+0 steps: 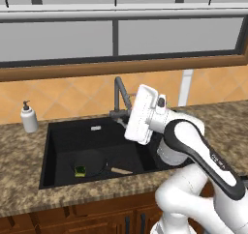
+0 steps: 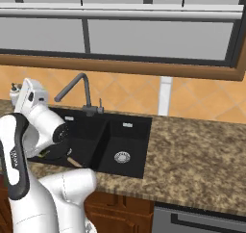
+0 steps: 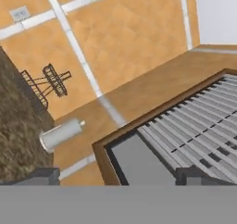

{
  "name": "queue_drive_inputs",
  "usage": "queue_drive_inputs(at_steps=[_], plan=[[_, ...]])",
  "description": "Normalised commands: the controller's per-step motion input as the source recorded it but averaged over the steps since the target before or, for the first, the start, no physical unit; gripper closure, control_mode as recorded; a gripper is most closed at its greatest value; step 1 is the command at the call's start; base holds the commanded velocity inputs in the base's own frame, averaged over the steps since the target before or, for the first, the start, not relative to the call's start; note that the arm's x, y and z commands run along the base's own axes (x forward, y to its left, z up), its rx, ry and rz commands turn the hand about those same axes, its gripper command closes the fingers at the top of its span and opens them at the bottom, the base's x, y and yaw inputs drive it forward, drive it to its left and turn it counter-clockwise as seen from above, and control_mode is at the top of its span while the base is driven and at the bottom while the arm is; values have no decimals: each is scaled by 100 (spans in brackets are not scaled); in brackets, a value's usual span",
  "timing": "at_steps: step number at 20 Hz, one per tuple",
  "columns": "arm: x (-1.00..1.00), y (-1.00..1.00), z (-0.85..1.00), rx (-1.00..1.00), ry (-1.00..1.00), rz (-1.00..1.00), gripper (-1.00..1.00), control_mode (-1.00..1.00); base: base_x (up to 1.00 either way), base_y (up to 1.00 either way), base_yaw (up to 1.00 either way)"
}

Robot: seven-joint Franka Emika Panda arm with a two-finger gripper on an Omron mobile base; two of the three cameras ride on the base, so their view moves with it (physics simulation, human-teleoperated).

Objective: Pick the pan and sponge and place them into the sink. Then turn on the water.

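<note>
- The pan and the sponge already lie in the wide left basin of the sink, at its near side; the sponge sits within the pan's round, and the pan's tan-tipped handle points right along the near wall.
- No blue stream falls from the faucet, so I judge the water step is what remains.
- The gripper is raised above the sink and tipped up toward the far wall and window; its fingers stand spread wide and hold nothing.
- The faucet rises at the far rim of the sink, just left of and beyond the white hand in the left base view. The hand must swing down and toward it.
- A soap bottle stands on the counter, far left, clear of that path.
</note>
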Motion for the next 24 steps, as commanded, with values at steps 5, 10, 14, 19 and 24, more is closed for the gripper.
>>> queue_drive_inputs(at_steps=[5,10,14,19,24], plan=[[32,-98,50,49,48,-1,-100,-100,0,0,0],[97,-100,-21,34,61,0,-100,-100,0,0,0],[80,-96,-10,29,48,8,-100,-100,0,0,0],[97,-58,-65,6,43,31,-100,-100,0,0,0],[98,-25,-92,0,28,39,-100,-100,0,0,0]])
